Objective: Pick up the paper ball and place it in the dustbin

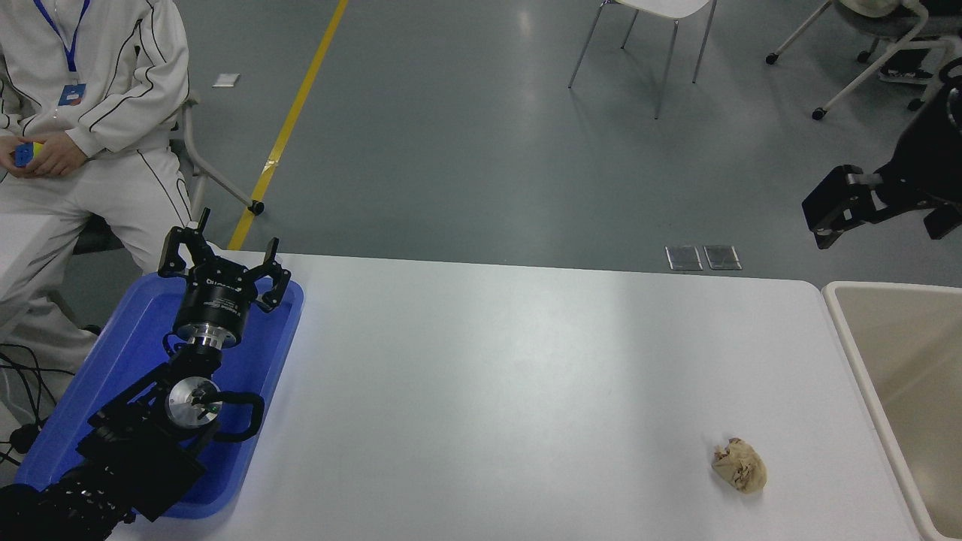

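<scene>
The right gripper (825,218) is seen at the right edge of the view, raised above the floor beyond the far edge of the bench (488,376). It hangs past the far corner of the dustbin (842,315) and well apart from the paper ball (740,465). Whether its fingers are spread or closed cannot be told from this angle, since only a dark blocky shape is shown. Nothing is seen held in it.

The paper ball, a small crumpled tan wad, is lying on the white bench near the bench's front right corner, just to the left of the dustbin and not touching it. The dustbin, beige with a pale rounded rim, is set against the right end of the bench, and only part of its deep inside is shown.

The left gripper (225,259) is parked far to the left of the paper ball, above the far end of a blue tray (135,338) that rests on the left end of the bench. Its fingers are spread wide apart and nothing is held between them.

Behind the tray, a person in white clothing (98,113) is seated beyond the bench, with a small coloured object held in the hands (45,156). Chairs are seen on the grey floor further back.
</scene>
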